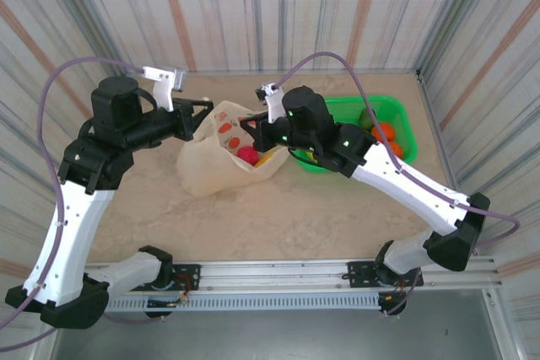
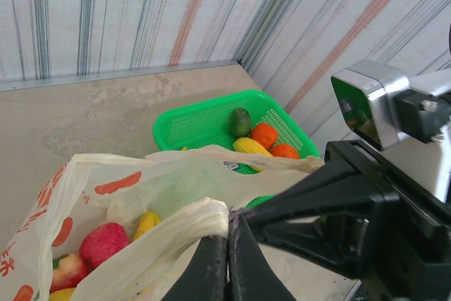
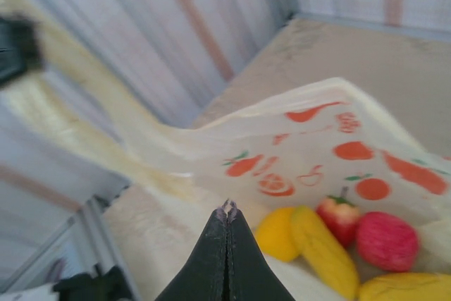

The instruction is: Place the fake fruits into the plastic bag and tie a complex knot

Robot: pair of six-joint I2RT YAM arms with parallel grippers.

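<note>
Your left gripper is clenched on a bunched fold of the plastic bag, with the pale film gathered into a thick roll right at its fingertips. Your right gripper has its fingers pressed together tip to tip; you cannot tell whether any film is caught between them. No writing can be read. The bag carries only red-orange and green printed fruit pictures, and the red marks on its edge near the left gripper are too cut off to make out. The bag is thin, translucent, pale yellow and crinkled, and its mouth is open between your two grippers. Just beyond and below the right gripper's tips, the fake fruits lie inside it: a red apple, a pink-red one, a banana and other yellow pieces. Past the bag from the left gripper stands the green basket, holding an avocado, two oranges and a yellow fruit.
</note>
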